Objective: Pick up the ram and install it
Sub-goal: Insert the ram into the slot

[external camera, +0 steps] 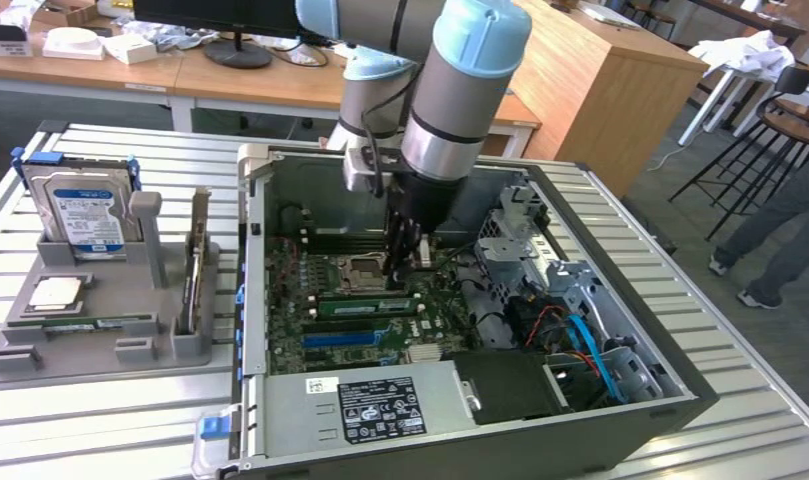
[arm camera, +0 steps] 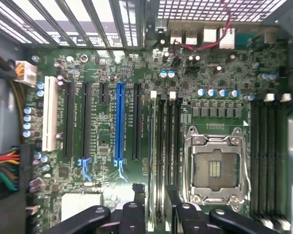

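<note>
2 thin green sticks. ram lies flat in the grey moulded tray, well apart from the tool. second stick stands upright in a board slot just beside the tool. Tool spread, gripping nothing. 1 square metal CPU socket next to it.

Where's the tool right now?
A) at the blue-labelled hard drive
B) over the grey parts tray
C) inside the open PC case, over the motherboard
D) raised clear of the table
C: the tool reaches down into the PC case, just above the motherboard beside the empty CPU socket.
</note>
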`<state>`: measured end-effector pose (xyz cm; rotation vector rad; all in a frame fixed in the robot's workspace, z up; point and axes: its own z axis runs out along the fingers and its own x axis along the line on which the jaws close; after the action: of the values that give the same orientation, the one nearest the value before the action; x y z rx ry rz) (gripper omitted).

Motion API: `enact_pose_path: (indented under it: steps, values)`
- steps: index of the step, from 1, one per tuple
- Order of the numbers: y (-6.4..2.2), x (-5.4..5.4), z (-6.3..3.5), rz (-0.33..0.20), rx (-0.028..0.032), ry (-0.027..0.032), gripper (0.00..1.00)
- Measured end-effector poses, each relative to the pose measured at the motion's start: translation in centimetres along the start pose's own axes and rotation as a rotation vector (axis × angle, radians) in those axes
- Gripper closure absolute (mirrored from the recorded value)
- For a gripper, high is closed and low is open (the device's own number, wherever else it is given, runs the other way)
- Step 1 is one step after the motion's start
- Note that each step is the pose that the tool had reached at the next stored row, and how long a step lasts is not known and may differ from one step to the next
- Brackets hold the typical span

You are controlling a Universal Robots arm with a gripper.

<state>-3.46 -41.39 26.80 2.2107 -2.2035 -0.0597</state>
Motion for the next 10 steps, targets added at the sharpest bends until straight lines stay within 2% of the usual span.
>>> enact_pose_path:
  steps: [10]
  values:
    - [0.14,0.0,-3.44,0.000,-0.0001,0.0000,0.69]
